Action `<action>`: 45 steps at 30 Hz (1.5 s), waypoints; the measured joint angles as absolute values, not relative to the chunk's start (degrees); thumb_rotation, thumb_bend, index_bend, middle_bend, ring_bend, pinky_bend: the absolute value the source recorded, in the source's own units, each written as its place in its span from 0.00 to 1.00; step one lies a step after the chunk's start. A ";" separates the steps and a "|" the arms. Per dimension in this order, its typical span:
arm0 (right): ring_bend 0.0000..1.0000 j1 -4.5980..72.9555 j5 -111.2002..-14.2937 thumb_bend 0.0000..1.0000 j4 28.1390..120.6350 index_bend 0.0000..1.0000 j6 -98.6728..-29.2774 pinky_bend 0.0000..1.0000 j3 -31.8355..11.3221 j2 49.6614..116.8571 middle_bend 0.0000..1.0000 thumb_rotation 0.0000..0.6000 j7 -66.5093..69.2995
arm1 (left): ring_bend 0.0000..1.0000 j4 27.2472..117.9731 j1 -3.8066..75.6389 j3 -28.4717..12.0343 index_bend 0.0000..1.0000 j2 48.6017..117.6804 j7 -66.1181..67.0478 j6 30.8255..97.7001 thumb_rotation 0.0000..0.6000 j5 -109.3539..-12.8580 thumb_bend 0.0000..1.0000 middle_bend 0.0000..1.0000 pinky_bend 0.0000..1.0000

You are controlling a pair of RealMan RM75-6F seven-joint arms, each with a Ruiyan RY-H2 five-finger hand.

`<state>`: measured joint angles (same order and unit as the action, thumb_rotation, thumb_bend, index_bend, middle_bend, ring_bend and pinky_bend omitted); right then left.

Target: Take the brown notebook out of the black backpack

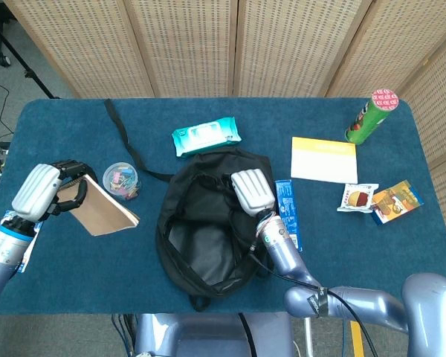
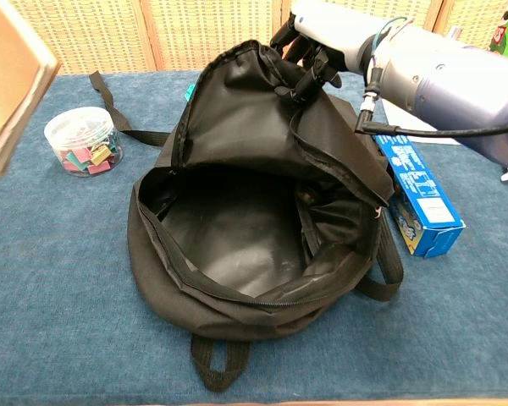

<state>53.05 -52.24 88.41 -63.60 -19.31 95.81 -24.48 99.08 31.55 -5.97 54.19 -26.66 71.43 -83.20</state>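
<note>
My left hand (image 1: 41, 190) grips the brown notebook (image 1: 102, 210) near the tabletop's left edge, clear of the black backpack (image 1: 208, 223); my right hand (image 1: 251, 191) holds its flap open.

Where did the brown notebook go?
In the head view, the brown notebook is on the table's left side, gripped by the left hand, beside the tub of clips.

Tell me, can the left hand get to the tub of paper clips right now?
Probably not as it stands: the left hand already holds the brown notebook, which lies between it and the tub of paper clips.
</note>
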 measured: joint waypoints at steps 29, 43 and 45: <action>0.60 51.58 -58.16 0.29 88.98 0.61 -62.36 0.62 -16.87 94.77 0.56 1.00 -22.32 | 0.00 92.74 28.64 -10.39 0.00 67.31 -12.90 68.40 1.00 -51.68 0.00 0.00 0.00; 0.00 48.94 -83.61 0.00 95.00 0.26 -61.99 0.03 -7.27 78.65 0.07 1.00 -18.69 | 0.00 97.95 21.15 -9.98 0.00 68.23 -6.16 84.32 1.00 -63.78 0.00 0.00 0.00; 0.00 48.45 -88.57 0.00 94.64 0.25 -63.18 0.03 -5.72 75.79 0.06 1.00 -18.25 | 0.00 99.06 19.64 -9.04 0.00 68.31 -5.78 85.47 1.00 -64.99 0.00 0.00 0.00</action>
